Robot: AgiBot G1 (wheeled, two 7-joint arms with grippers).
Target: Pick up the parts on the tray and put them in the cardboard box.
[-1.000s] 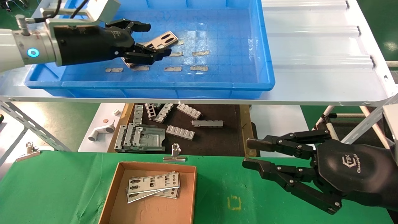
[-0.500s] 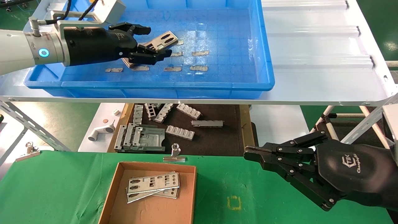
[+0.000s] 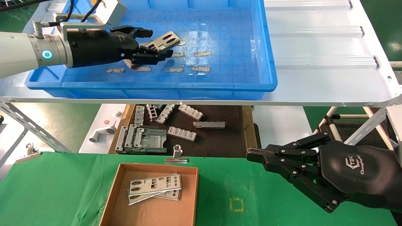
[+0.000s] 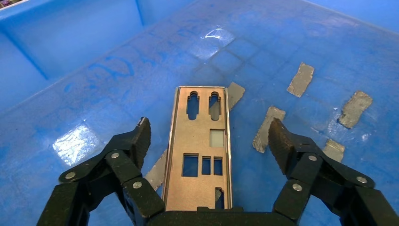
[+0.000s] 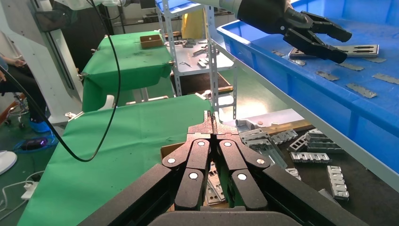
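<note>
From the head view, your left end effector (image 3: pixel 150 42) hovers released over the one punched metal plate (image 3: pixel 165 40) left in the blue tray (image 3: pixel 251 47); two plates (image 3: pixel 155 185) already lie in the cardboard box (image 3: pixel 119 188), and your right end effector (image 3: pixel 252 154) sits clenched, idle over the green tabletop (image 3: pixel 47 188). In the left wrist view the plate (image 4: pixel 200 150) lies lengthwise between the spread fingertips (image 4: pixel 141 136), flat on the floor, so lower squarely and pinch its long edges, avoiding the tape strips (image 4: pixel 301 79). The right wrist view shows those fingers (image 5: pixel 212 129) closed on nothing.

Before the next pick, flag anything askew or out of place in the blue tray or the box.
In the blue plastic tray, the remaining silvery punched metal plate lies diagonally between the open jaws of the left gripper, among scattered beige tape strips. In the brown cardboard box, two plates overlap crookedly. Nothing looks damaged.
</note>
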